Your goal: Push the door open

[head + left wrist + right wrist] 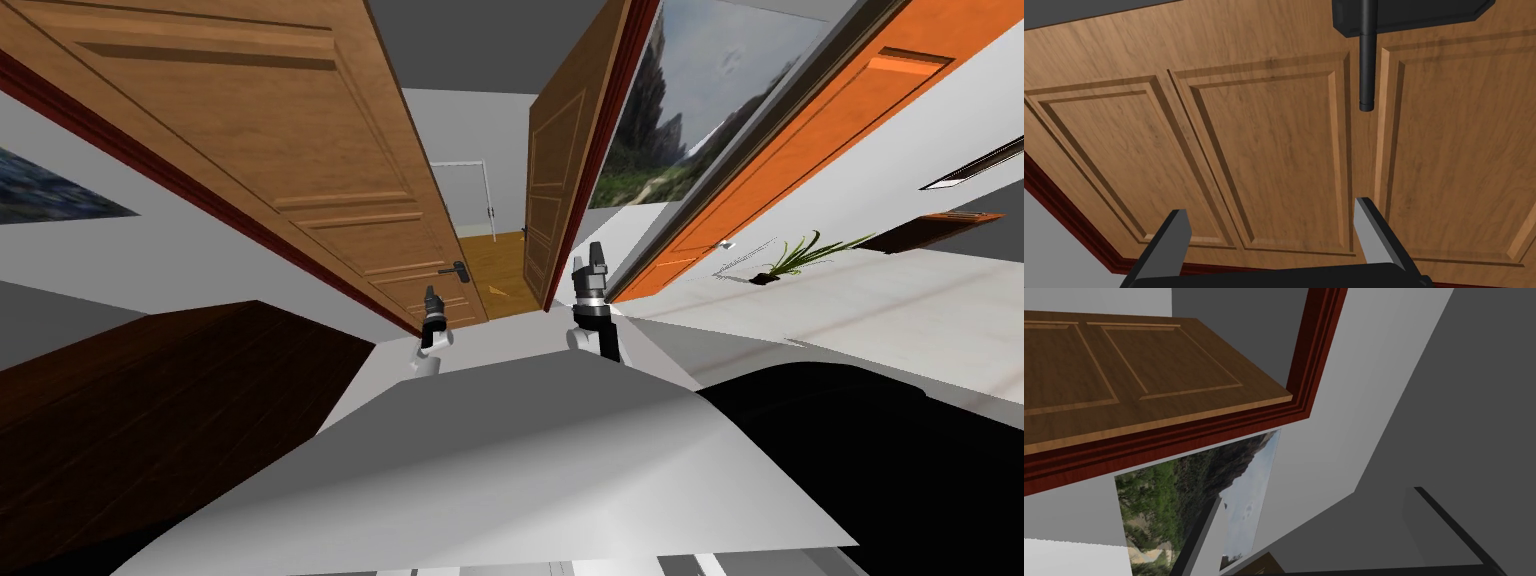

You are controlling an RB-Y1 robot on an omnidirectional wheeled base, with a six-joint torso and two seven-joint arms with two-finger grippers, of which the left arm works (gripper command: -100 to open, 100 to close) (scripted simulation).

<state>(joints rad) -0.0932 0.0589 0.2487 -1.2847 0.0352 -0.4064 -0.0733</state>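
Grey blade fingers (1169, 245) of left gripper (1271, 206) wide, empty, close ahead brown wood-grain door (1284, 150) with raised rectangular panels, black round lever handle (1366, 75) past the fingertips, right gripper (595, 250) wide too, second panelled leaf (1124, 378), dark red frame (1311, 353) beyond.

Grey walls (470, 125) around me. Large landscape picture (690, 100) on right wall: green slope, rock, cloudy sky. Orange door (790, 160) just beyond it, green plant (800, 252) near its foot, against pale surface (900, 310). Smaller dark picture (50, 195) on left wall. Dark brown wood furniture (150, 420) low at my left, kind unclear. Far ahead I see yellow wood floor (495, 262), white door (465, 200). Black area (900, 480) low right.
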